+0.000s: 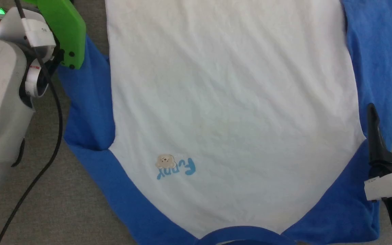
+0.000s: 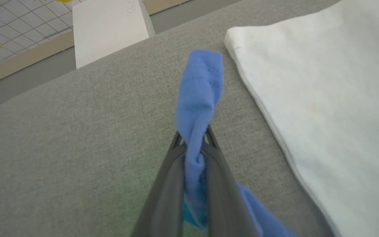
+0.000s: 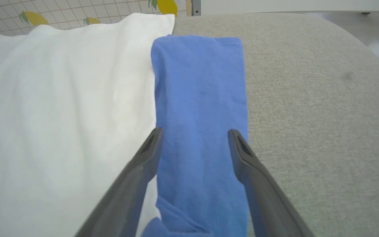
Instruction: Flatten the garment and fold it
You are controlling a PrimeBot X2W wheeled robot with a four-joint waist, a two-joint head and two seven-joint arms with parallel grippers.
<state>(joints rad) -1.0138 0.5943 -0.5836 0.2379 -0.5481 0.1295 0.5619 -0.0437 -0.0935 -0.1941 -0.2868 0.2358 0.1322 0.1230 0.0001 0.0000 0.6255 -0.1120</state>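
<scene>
A white-and-blue raglan shirt (image 1: 230,102) lies face up on a grey cloth surface (image 3: 308,115). In the head view its collar (image 1: 243,234) is at 6 o'clock and its hem runs out of frame at 12. The bear emblem (image 1: 165,161) sits toward 7 o'clock.

The white body (image 1: 237,68) is spread broadly flat, with only shallow creases. The right sleeve (image 3: 199,85) lies straight along the body's edge, its cuff squared off at 12 o'clock in the right wrist view. The right gripper (image 3: 195,133) hovers over that sleeve at 3 o'clock in the head view, its fingers well apart and holding nothing.

The left gripper (image 2: 194,144) has its fingers pinched tight on a twisted end of the left sleeve (image 2: 201,89). The blue cloth rises in a rope from between the tips, off the grey surface and just beside the body's white edge. In the head view the rest of that sleeve (image 1: 87,112) bunches at 9 o'clock.

Flattening looks mostly done (the left sleeve being the holdout). No fold of the body is visible, so the folding itself appears to lie ahead.
</scene>
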